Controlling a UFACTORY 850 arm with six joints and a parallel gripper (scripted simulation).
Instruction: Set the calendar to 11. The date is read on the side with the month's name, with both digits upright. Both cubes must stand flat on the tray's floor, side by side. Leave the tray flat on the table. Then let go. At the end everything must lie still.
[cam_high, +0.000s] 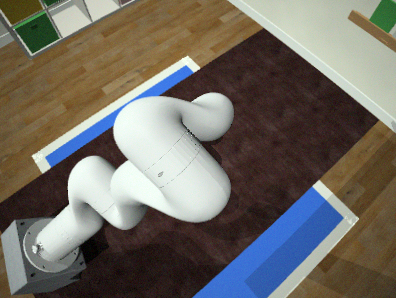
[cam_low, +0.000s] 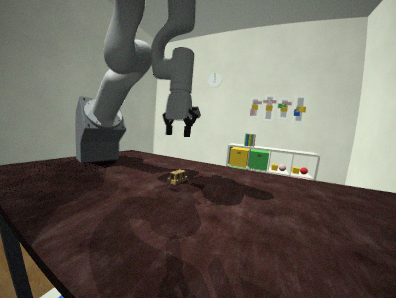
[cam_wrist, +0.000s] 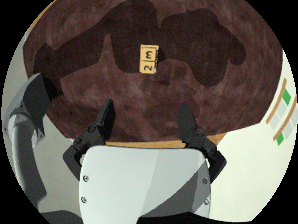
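Note:
The small wooden calendar (cam_low: 179, 180) stands on the dark table in the exterior view. In the wrist view its two yellow cubes lie side by side, one cube (cam_wrist: 149, 53) with a 3-like digit on top and the other cube (cam_wrist: 148, 66) with a 2-like digit on top. The tray and the month's name cannot be made out, and the digits on the side faces are too small to read. My gripper (cam_low: 178, 134) (cam_wrist: 146, 108) is open and empty, high above the table and clear of the calendar. In the top view the arm hides both calendar and gripper.
The dark table (cam_high: 300, 100) (cam_low: 300, 240) carries the arm's base (cam_high: 37, 260) (cam_low: 100, 140) at one end. Broad arm shadows fall around the calendar. A shelf with coloured boxes (cam_low: 258, 159) stands beyond the table against the wall.

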